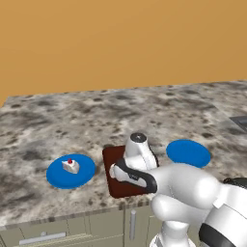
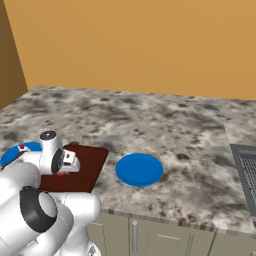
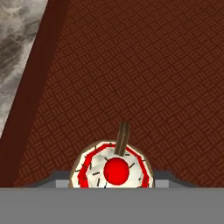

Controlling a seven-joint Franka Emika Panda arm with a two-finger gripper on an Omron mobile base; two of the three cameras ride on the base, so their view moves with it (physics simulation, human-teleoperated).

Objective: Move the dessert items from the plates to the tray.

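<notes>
The round cupcake (image 3: 114, 168) with its red-white top sits low in the hand view, right over the dark brown tray (image 3: 131, 78). My gripper (image 3: 113, 183) is shut on the cupcake, and grey finger parts flank it on both sides. In the right base view the gripper (image 2: 62, 173) hangs low over the tray (image 2: 89, 162). The white cake wedge with a cherry (image 1: 71, 165) rests on the left blue plate (image 1: 58, 178). The right blue plate (image 1: 188, 153) is bare. My arm covers much of the tray (image 1: 112, 159) in the left base view.
The speckled stone counter (image 1: 96, 120) runs back to an orange wall. A dark grey appliance edge (image 2: 247, 170) lies at the far right. Cabinet fronts (image 1: 72, 229) sit below the counter's front edge.
</notes>
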